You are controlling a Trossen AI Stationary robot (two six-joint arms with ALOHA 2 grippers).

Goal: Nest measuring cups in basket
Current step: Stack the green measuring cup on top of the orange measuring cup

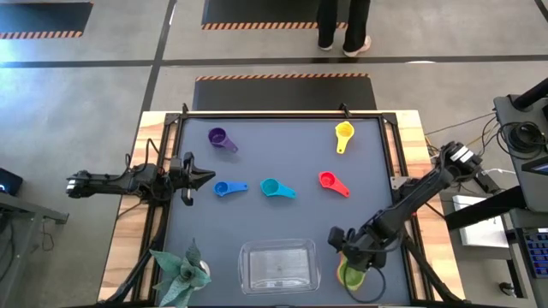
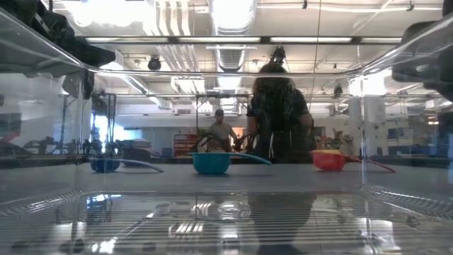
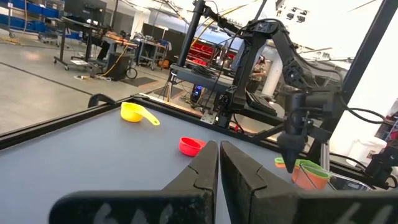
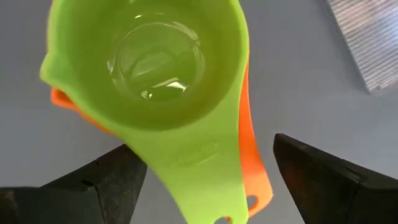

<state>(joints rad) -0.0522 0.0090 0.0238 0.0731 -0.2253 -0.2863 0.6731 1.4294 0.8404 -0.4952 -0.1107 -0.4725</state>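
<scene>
- Measuring cups first, from my right gripper (image 4: 199, 180) outward; its fingers are spread wide, gripping nothing, straddling the handle of the green cup (image 4: 149, 68), which sits nested in the orange cup (image 4: 255, 162) at the near right, just right of the basket (image 1: 278, 266); I judge the pair is stacked there so both can go in together.
- Left gripper (image 3: 219, 163) waits at the left edge, mid-table; its fingers are pressed together, empty, pointing toward the blue cup (image 1: 224, 188).
- Basket sits at the near edge, centre, with no cup in it that I can see.
- Count: seven cups; two nested, five loose on the mat; purple cup (image 1: 219, 137) far left, yellow cup (image 1: 344, 132) far right, then blue, teal cup (image 1: 272, 187) and red cup (image 1: 329, 180) across the middle.
- One toy plant (image 1: 181, 274) stands near left of the basket; a person (image 1: 342, 26) stands beyond the far edge.
</scene>
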